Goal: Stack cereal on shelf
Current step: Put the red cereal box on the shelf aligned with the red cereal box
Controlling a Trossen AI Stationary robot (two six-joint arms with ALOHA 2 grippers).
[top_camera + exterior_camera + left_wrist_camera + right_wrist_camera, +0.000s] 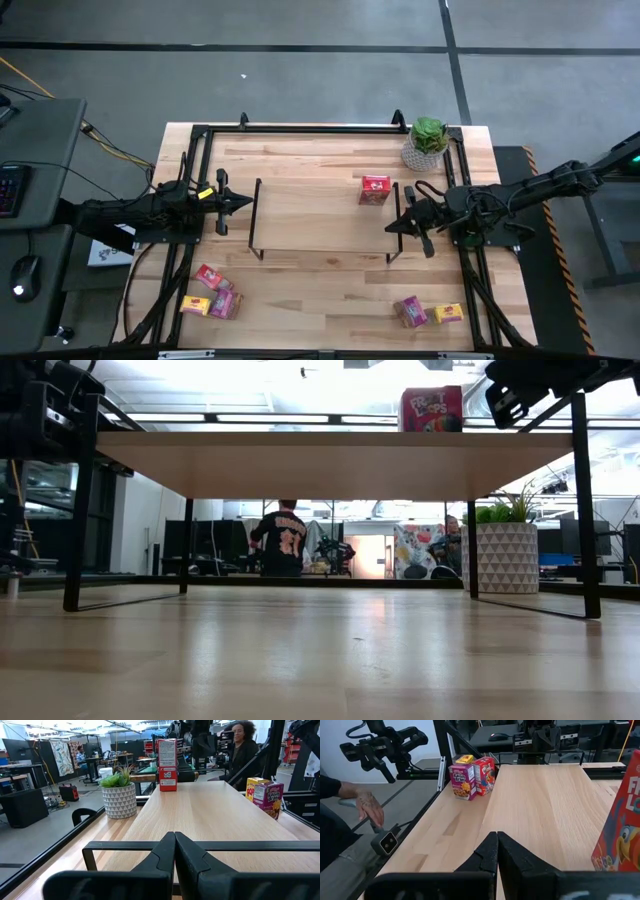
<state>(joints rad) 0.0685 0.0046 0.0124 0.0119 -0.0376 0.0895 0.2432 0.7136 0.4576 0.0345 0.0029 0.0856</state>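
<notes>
On the shelf [310, 215], toward its right rear: one red cereal box [375, 189], upright. On the desk [330, 300] in front: three boxes [212, 297] at left, a magenta box [410, 311] and a yellow box [448, 313] at right. At the shelf's left end, left end effector [243, 204], fingers pressed together, empty. At the right end, right end effector [392, 228], likewise closed, empty. Behind, at the desk's right rear corner, potted plant [427, 141].

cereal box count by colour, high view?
Red cereal boxes: 2, one on the shelf at, one at
Magenta-pink cereal boxes: 2
Yellow cereal boxes: 2
Total: 6
</notes>
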